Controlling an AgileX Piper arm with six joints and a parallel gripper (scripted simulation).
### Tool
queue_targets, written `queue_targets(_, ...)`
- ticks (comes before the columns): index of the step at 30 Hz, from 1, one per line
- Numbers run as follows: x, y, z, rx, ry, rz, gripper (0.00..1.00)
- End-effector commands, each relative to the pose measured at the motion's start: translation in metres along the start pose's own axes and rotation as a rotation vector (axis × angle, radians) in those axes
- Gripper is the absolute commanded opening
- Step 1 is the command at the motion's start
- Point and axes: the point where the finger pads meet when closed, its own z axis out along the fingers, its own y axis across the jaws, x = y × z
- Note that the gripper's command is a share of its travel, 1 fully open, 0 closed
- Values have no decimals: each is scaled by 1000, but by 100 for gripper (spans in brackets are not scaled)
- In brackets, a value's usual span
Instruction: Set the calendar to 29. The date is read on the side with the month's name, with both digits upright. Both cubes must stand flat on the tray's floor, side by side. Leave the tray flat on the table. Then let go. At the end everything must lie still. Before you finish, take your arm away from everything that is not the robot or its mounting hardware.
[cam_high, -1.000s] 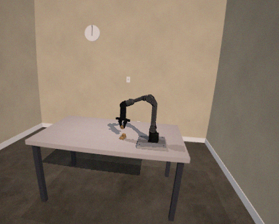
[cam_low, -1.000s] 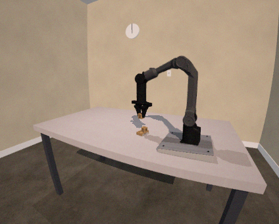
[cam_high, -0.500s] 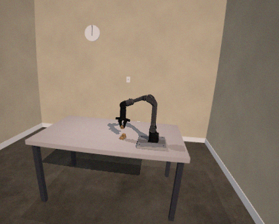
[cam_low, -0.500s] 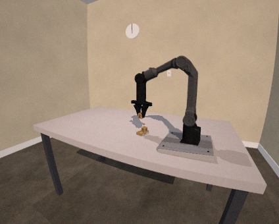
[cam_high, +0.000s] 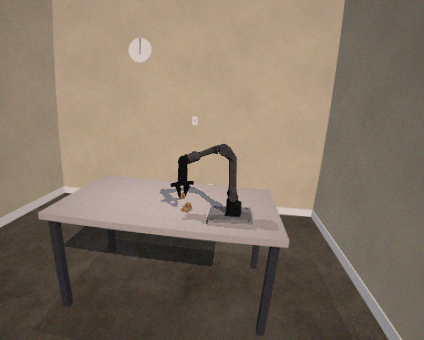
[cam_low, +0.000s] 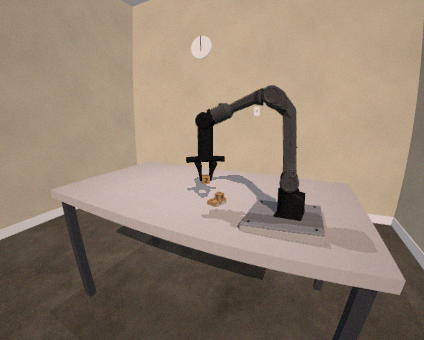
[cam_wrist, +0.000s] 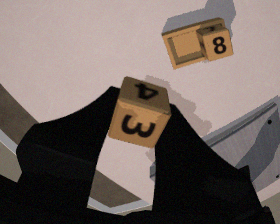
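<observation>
My gripper (cam_wrist: 139, 107) is shut on a wooden number cube (cam_wrist: 138, 112) and holds it above the table. In the wrist view the cube shows a 3 toward the camera and a 4 on the face beyond it; in the exterior view the cube (cam_low: 205, 179) shows a 2. The small wooden tray (cam_wrist: 185, 46) lies on the table apart from the gripper, with one compartment empty. The second cube (cam_wrist: 216, 42) stands in the tray's other end and shows an 8. The tray also shows in the exterior view (cam_low: 217, 199) and the top view (cam_high: 187, 207), nearer the arm's base than the gripper (cam_high: 182, 190).
The arm's grey base plate (cam_low: 282, 221) sits on the table to the right of the tray. Its edge shows in the wrist view (cam_wrist: 246, 136). The table's edges are far from the gripper.
</observation>
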Motion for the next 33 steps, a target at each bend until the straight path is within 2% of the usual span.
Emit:
queue_targets(1, 0, 1, 0, -2, 4, -5, 33)
queue_targets(8, 20, 22, 3, -3, 3, -500, 33)
queue_targets(12, 27, 29, 4, -3, 3, -662, 33)
queue_targets(33, 28, 29, 9, 0, 4, -690, 33)
